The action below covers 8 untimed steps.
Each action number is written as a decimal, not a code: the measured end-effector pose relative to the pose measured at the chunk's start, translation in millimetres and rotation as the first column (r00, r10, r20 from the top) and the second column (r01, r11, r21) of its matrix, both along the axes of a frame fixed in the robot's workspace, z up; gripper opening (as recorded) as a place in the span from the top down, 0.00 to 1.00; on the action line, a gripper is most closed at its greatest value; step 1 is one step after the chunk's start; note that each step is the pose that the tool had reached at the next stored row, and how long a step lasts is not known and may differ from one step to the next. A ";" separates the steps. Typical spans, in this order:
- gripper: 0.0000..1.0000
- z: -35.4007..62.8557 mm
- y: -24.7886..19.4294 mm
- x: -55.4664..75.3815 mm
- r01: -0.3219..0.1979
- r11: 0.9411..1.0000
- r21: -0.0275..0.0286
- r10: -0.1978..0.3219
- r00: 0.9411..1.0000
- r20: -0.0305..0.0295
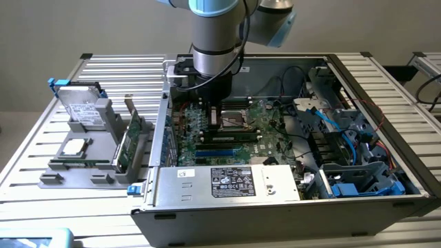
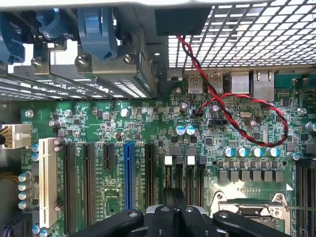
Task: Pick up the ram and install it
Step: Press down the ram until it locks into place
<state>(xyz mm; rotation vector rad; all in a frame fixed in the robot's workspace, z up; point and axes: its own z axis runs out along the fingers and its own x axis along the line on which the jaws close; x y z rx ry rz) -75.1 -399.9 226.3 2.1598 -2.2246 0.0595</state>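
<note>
Inside the open computer case (image 1: 386,88), a long dark ram stick (image 1: 231,138) with a pale label lies lengthwise in a slot on the green motherboard (image 1: 270,114), in front of the CPU socket (image 1: 234,120). My gripper (image 1: 214,114) hangs low over the board just behind the ram, at the socket's edge towards the exterior view's left. In the wrist view the black fingers (image 2: 168,210) are pressed together and my gripper (image 2: 174,197) is shut with nothing between them, above the board near the CPU socket (image 2: 256,210) and the expansion slots (image 2: 128,175).
A grey rack (image 1: 51,178) on the exterior view's left carries a hard drive (image 1: 84,109), a processor (image 1: 74,147) and a green bracketed card (image 1: 131,138). The power supply (image 1: 227,182) fills the case front. Blue cables (image 1: 324,120) and drive cages crowd the right. A red-black wire (image 2: 256,126) loops over the board.
</note>
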 end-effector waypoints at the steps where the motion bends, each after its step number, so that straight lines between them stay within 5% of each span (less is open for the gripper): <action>1: 0.89 -0.2 0.0 0.0 0.000 1.000 0.000 0.000 1.000 0.000; 6: 0.89 0.1 0.1 0.1 0.000 1.000 0.001 0.000 1.000 0.001; 8: 0.89 8.6 0.0 2.8 0.000 1.000 0.001 0.000 1.000 0.000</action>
